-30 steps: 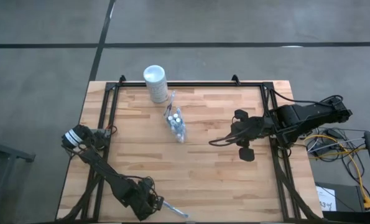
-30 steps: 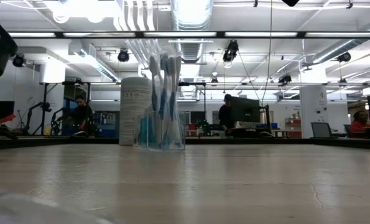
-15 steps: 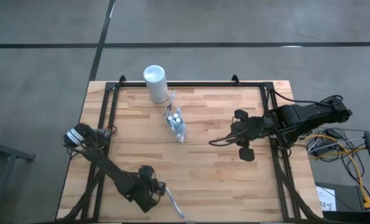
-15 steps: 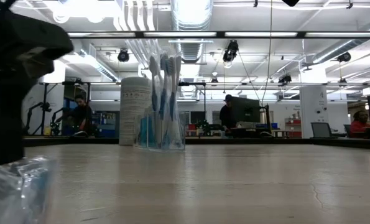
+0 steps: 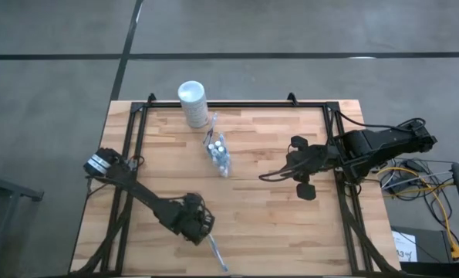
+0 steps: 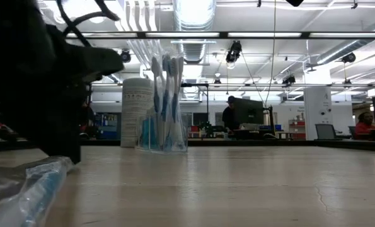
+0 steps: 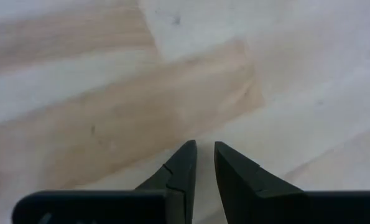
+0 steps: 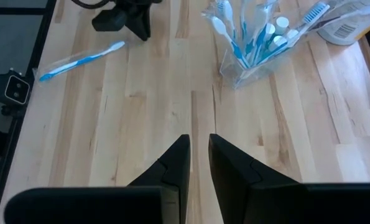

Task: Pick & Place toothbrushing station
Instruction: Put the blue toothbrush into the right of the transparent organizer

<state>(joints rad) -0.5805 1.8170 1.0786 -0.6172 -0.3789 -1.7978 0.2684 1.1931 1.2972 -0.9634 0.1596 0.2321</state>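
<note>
**Toothbrushing station upright at the far middle of the table**

Toothbrushing station (image 5: 218,154) standing on pale butcher-block wood table (image 5: 260,208), clear plastic, bristling with blue-and-white brushes. Just beyond it, at the far edge, a taller white cylinder (image 5: 192,103). Dark metal rails running down both sides of the boards. Grey concrete floor all around, crossed by dark lines. From table height: a big open workshop behind, ceiling ducts and strip lights overhead, monitors on desks, a person (image 6: 230,117) seated at a screen well back.

Left gripper (image 5: 200,225) low over the near middle of the boards, fingers (image 7: 183,163) drawn almost together with just a sliver of gap, pinching nothing, only bare wood beneath. Station well apart from it, farther off and slightly right. A single wrapped toothbrush (image 5: 215,252) lying just beside that claw on the near side, flat on the wood.

Right gripper (image 5: 297,165) parked at the right of the table, fingers nearly closed too, nothing between them, pointing left across the boards. Station off to its left and a touch farther, clear of it.
</note>
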